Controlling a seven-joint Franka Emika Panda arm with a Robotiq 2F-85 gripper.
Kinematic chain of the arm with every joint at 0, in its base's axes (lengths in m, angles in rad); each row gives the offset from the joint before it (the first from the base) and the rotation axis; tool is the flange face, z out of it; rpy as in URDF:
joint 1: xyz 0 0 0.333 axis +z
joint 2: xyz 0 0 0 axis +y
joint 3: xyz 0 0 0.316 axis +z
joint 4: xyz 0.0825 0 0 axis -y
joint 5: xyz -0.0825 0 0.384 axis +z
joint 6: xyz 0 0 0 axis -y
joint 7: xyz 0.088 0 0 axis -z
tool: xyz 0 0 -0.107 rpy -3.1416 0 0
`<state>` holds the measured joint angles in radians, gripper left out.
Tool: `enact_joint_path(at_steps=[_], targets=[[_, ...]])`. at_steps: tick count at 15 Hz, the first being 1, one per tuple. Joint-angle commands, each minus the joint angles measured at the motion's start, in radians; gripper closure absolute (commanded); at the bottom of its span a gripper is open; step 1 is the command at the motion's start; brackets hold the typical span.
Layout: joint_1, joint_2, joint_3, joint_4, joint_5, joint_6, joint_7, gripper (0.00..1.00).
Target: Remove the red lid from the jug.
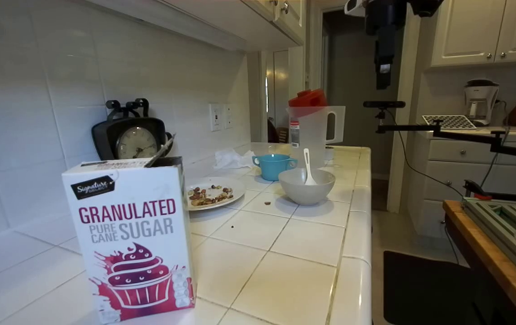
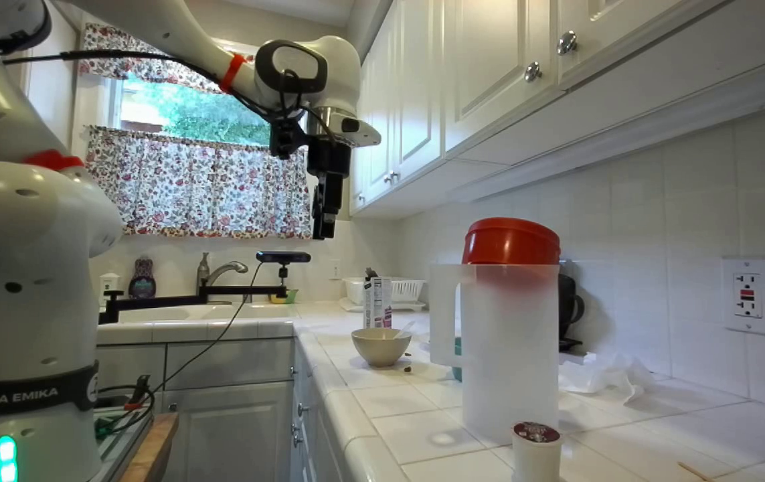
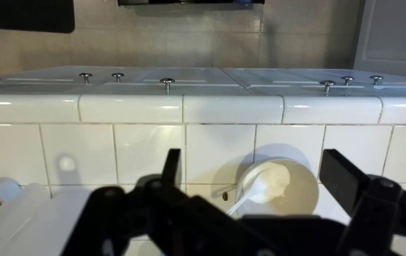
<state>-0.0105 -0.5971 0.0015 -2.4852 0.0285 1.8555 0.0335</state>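
Note:
The red lid [image 1: 308, 99] sits tilted in the mouth of the jug [image 1: 310, 128], with its upper part standing above the rim. In an exterior view the lid [image 2: 511, 242] and the frosted jug [image 2: 509, 348] stand near, with the handle toward the robot's side. In the wrist view the jug's whitish side [image 3: 43, 227] shows partly at lower left; the lid is hidden there. My gripper [image 3: 252, 163] is open and empty, its fingers wide apart, high above the counter near its front edge. It also shows in both exterior views [image 1: 383, 83] [image 2: 325, 227], apart from the jug.
A bowl with a white spoon [image 1: 307, 187], a blue cup [image 1: 274, 167], a plate of nuts [image 1: 215, 194] and a sugar box [image 1: 131, 239] stand on the counter. A small pod [image 2: 536, 452] stands by the jug. Upper cabinets [image 2: 489, 73] hang over the counter.

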Motion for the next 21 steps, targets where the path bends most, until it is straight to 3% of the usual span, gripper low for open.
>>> enact_joint_path(at_steps=[1, 5, 10, 16, 21], targets=[[0.003, 0.011, -0.041, 0.026, 0.104, 0.073, 0.016, 0.00], [-0.037, 0.055, -0.059, 0.091, 0.162, 0.239, 0.078, 0.00], [-0.151, 0.166, -0.027, 0.219, 0.010, 0.360, 0.219, 0.00], [-0.230, 0.363, -0.010, 0.524, -0.195, 0.164, 0.431, 0.00], [-0.206, 0.505, -0.064, 0.721, -0.168, -0.034, 0.495, 0.00]])
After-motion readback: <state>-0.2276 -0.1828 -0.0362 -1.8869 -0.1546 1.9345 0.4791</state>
